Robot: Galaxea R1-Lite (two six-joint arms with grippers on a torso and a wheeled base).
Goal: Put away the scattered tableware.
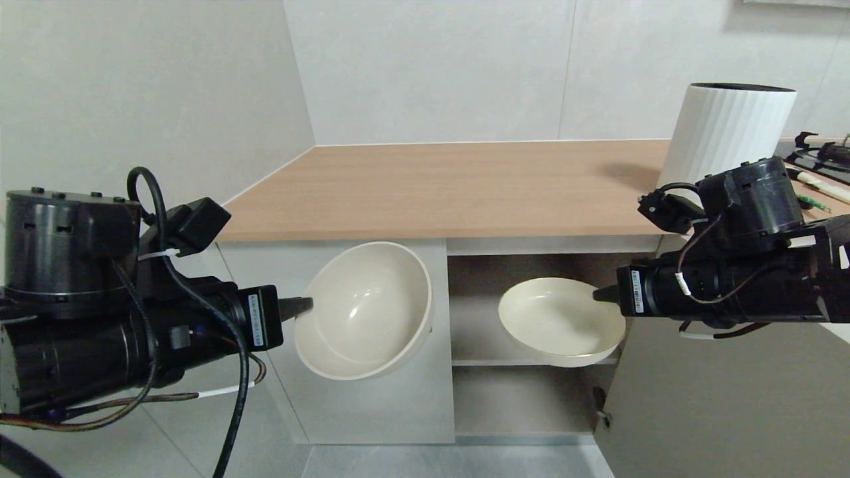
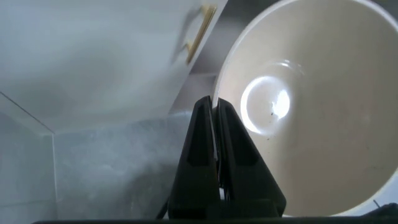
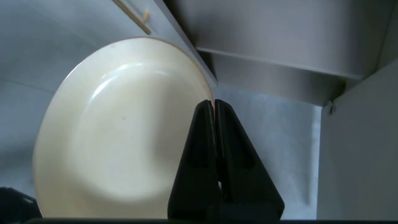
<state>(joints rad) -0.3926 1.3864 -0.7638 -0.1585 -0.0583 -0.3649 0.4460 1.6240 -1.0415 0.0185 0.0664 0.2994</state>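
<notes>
Two pieces of tableware hang in the air in the head view, each pinched by its rim. The left gripper [image 1: 304, 307] is clamped on the edge of a cream, round, deep bowl [image 1: 365, 312]. The bowl is tilted with its hollow facing the camera, in front of the closed panel just left of the open cabinet [image 1: 524, 398]. The right gripper [image 1: 601, 293] is closed on the rim of a cream, round, shallow plate [image 1: 558, 322], held nearly level at the open cabinet's mouth, in front of its upper compartment. A rim grip suits thin-walled dishes, and I judge that both are carried this way so they can slide edge-first onto a shelf. Bowl and plate hold nothing. A light wooden countertop [image 1: 451, 192] runs above the open cabinet. On it, off to the right, stands a tall white ribbed cylinder [image 1: 727, 129] whose inside is hidden.

In the left wrist view, the left gripper [image 2: 216, 109] has its fingers pressed together on the bowl's [image 2: 311, 112] wall. The glossy inside shows a glare spot and no contents. A brass-coloured handle [image 2: 199, 34] sits on the cabinet front beyond.

In the right wrist view, the right gripper [image 3: 214, 112] squeezes the plate's [image 3: 118, 124] rim, and the plate's face is bare. The open cabinet's shelf lies just past the plate's edge, so the plate looks likely to go in first.
</notes>
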